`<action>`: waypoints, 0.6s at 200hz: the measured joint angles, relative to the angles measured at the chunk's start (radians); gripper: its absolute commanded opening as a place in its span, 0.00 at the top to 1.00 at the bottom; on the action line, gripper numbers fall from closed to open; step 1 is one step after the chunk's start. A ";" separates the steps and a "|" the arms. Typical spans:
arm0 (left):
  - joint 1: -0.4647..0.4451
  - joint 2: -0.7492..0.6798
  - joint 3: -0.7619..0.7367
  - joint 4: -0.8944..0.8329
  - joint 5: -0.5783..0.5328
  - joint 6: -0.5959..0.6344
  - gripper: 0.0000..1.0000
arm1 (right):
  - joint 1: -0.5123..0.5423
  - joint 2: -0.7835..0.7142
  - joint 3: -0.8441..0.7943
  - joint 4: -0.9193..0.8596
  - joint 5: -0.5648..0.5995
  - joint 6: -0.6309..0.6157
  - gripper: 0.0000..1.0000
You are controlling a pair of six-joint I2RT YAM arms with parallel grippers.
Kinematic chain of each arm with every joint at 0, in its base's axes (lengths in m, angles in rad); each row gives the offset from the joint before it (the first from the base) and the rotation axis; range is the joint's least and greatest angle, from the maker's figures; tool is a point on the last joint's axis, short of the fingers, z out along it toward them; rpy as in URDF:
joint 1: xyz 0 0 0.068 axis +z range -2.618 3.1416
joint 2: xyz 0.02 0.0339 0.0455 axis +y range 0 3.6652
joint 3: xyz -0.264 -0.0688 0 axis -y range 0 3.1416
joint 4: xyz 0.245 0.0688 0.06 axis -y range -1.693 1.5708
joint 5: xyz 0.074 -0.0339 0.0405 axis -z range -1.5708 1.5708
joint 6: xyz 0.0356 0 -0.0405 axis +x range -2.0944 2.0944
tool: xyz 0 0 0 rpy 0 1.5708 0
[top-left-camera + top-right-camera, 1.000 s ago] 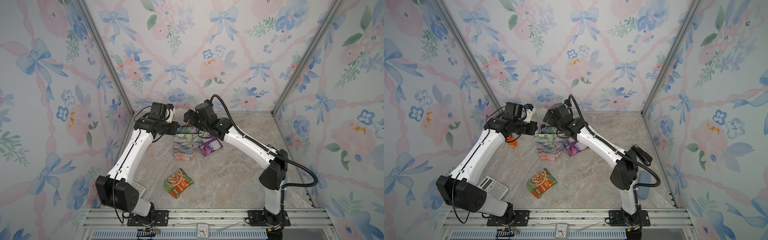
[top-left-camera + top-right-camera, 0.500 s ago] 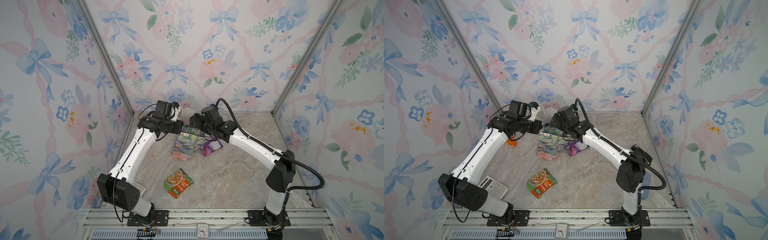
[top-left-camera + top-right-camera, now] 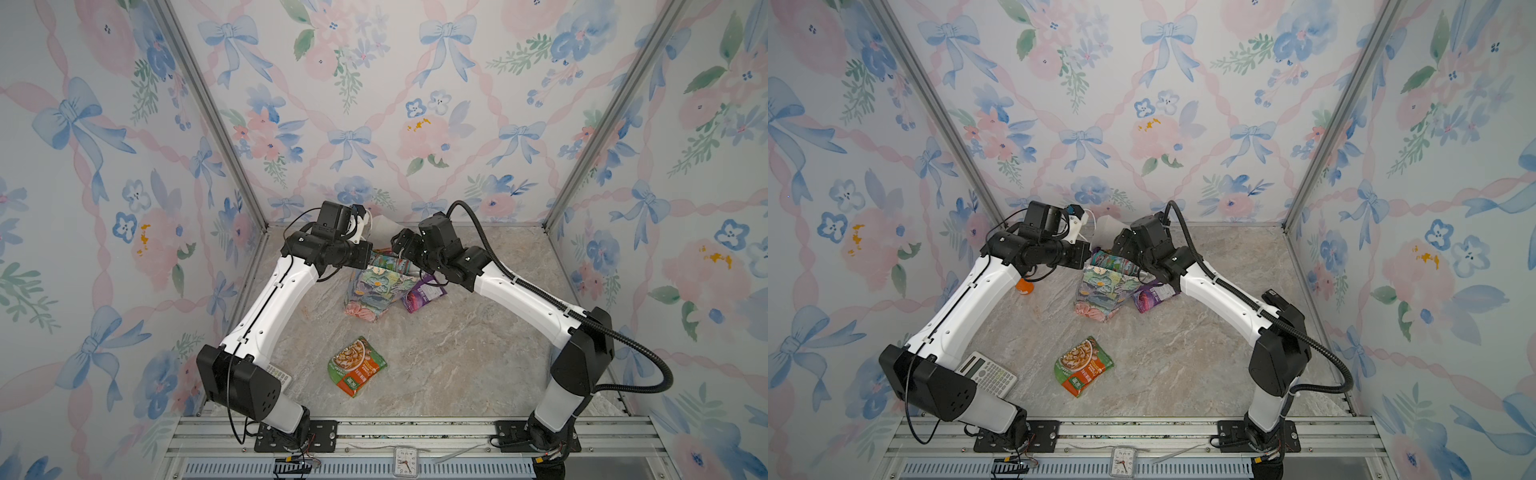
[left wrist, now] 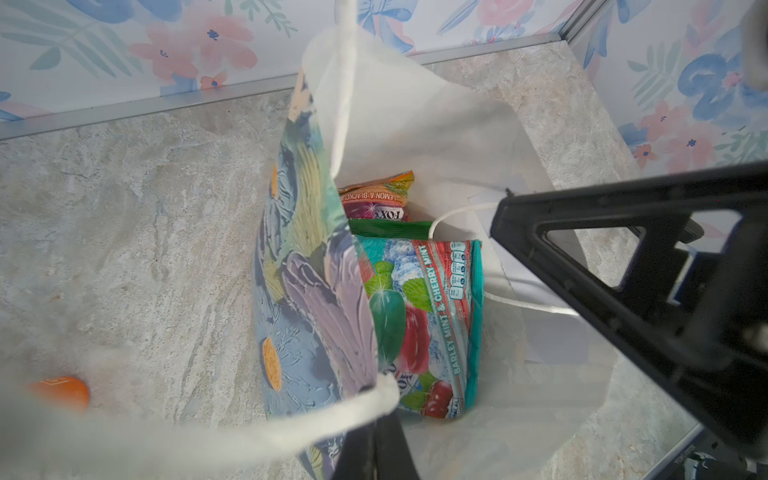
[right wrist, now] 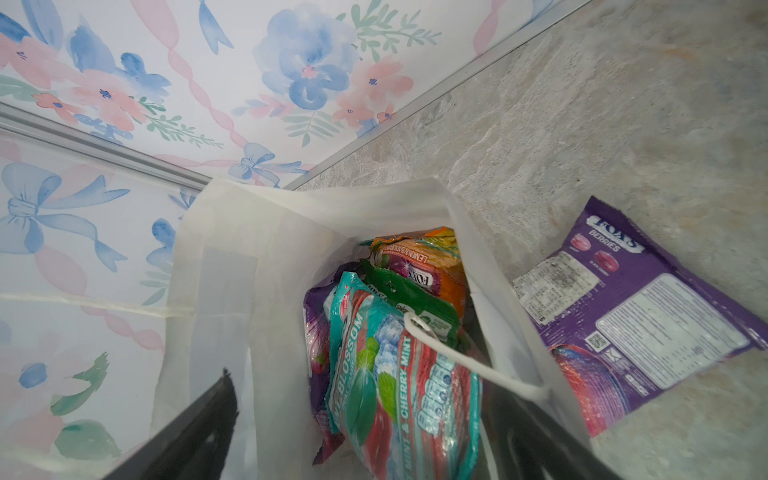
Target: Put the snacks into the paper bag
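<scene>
The floral paper bag [image 3: 370, 291] [image 3: 1100, 291] stands leaning at the back middle, white inside [image 4: 415, 124] [image 5: 257, 257]. My left gripper [image 3: 371, 259] [image 3: 1090, 257] [image 4: 376, 440] is shut on the bag's rim beside a cord handle. My right gripper [image 3: 401, 245] [image 3: 1121, 245] [image 5: 361, 386] hangs open over the bag's mouth. Several snacks stand inside: a teal packet [image 4: 419, 316] [image 5: 390, 374], a green one [image 5: 411, 299] and an orange-yellow one [image 4: 378, 195] [image 5: 424, 257]. A purple packet [image 3: 424, 293] [image 3: 1152, 296] [image 5: 648, 316] lies against the bag's right side. The noodle-picture packet [image 3: 356, 365] [image 3: 1084, 365] lies nearer the front.
A calculator [image 3: 986, 372] lies by the left arm's base. An orange-capped bottle [image 3: 1025, 286] [image 4: 62, 392] sits under the left arm. A black stapler [image 3: 1273, 297] is behind the right arm. A small clock [image 3: 403, 461] rests on the front rail. Flowered walls close three sides.
Both grippers have shifted a little right. The bag's top has gone with the left gripper, and the bag now leans.
</scene>
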 measured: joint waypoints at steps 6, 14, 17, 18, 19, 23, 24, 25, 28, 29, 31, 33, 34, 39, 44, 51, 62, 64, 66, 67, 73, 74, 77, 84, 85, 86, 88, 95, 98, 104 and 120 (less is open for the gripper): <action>-0.001 0.000 0.000 0.000 -0.001 0.000 1.00 | 0.000 0.000 0.000 0.003 -0.003 0.000 0.04; -0.002 0.000 0.000 0.000 -0.001 -0.001 1.00 | 0.000 0.001 0.000 0.006 -0.008 0.000 0.03; -0.002 0.000 0.000 0.000 -0.001 -0.001 1.00 | 0.000 0.002 0.000 0.007 -0.009 0.000 0.03; -0.002 0.000 0.000 0.000 -0.002 -0.001 1.00 | 0.000 0.002 0.000 0.007 -0.010 0.000 0.03; -0.003 0.000 0.000 0.000 -0.002 -0.001 1.00 | 0.000 0.003 0.000 0.008 -0.011 0.000 0.03; -0.003 0.000 0.000 0.000 -0.002 -0.001 1.00 | 0.000 0.004 0.000 0.009 -0.013 0.000 0.03; -0.003 0.000 0.000 0.000 -0.002 -0.001 1.00 | 0.000 0.005 0.000 0.009 -0.013 0.000 0.03; -0.003 0.000 0.000 0.000 -0.002 -0.001 1.00 | 0.000 0.005 0.000 0.010 -0.014 0.000 0.04; -0.004 0.000 0.000 0.000 -0.002 -0.001 1.00 | 0.000 0.006 0.001 0.012 -0.016 0.000 0.04; -0.005 0.000 0.000 0.000 -0.002 -0.001 1.00 | 0.000 0.007 0.001 0.012 -0.016 0.000 0.04; -0.005 0.000 0.000 0.000 -0.002 -0.001 1.00 | 0.000 0.009 0.001 0.013 -0.017 0.001 0.03; -0.005 0.000 0.000 0.000 -0.002 -0.001 1.00 | 0.000 0.010 0.001 0.014 -0.019 0.000 0.03; -0.005 0.000 0.000 0.000 -0.002 -0.001 1.00 | 0.000 0.011 0.001 0.015 -0.019 0.001 0.04; -0.006 0.000 0.000 0.000 -0.002 -0.001 1.00 | -0.001 0.015 0.001 0.017 -0.023 0.001 0.03; -0.007 0.000 0.000 0.000 -0.002 -0.001 1.00 | -0.001 0.020 0.001 0.019 -0.024 0.001 0.03; -0.009 0.000 0.000 0.000 -0.003 -0.001 1.00 | -0.001 0.027 0.001 0.022 -0.027 0.001 0.03; -0.012 0.000 0.000 0.000 -0.003 -0.004 1.00 | -0.003 0.039 0.003 0.025 -0.034 0.001 0.03; -0.013 0.000 0.000 0.000 -0.002 -0.004 1.00 | -0.003 0.041 0.004 0.026 -0.035 0.001 0.03; -0.013 0.000 0.000 0.000 -0.002 -0.004 1.00 | -0.003 0.043 0.005 0.026 -0.038 0.001 0.04; -0.014 0.000 0.000 0.000 -0.002 -0.004 1.00 | -0.004 0.044 0.005 0.026 -0.038 0.001 0.03; -0.016 0.000 0.000 0.001 -0.002 -0.004 1.00 | -0.005 0.051 0.007 0.029 -0.042 0.001 0.03; -0.016 0.000 0.000 0.001 -0.002 -0.004 1.00 | -0.005 0.052 0.007 0.029 -0.042 0.001 0.03; -0.016 0.000 0.000 0.001 -0.002 -0.004 1.00 | -0.005 0.056 0.008 0.030 -0.043 0.001 0.03; -0.018 0.000 0.000 0.001 -0.002 -0.004 1.00 | -0.006 0.064 0.012 0.034 -0.046 0.001 0.04; -0.018 0.000 0.000 0.001 -0.002 -0.004 1.00 | -0.006 0.065 0.012 0.034 -0.047 0.000 0.04; -0.018 0.000 0.000 0.001 -0.002 -0.004 1.00 | -0.006 0.066 0.013 0.034 -0.047 0.001 0.03; -0.018 0.000 0.000 0.001 -0.002 -0.004 1.00 | -0.006 0.069 0.014 0.035 -0.049 0.001 0.04; -0.018 0.001 0.000 0.002 -0.002 -0.004 1.00 | -0.007 0.077 0.021 0.037 -0.052 0.000 0.04; -0.018 0.001 0.000 0.002 -0.002 -0.004 1.00 | -0.007 0.082 0.024 0.037 -0.054 0.000 0.03; -0.019 0.001 0.000 0.002 -0.002 -0.004 1.00 | -0.007 0.088 0.028 0.040 -0.056 0.000 0.04; -0.019 0.002 0.000 0.002 -0.002 -0.004 1.00 | -0.007 0.105 0.042 0.044 -0.061 0.000 0.04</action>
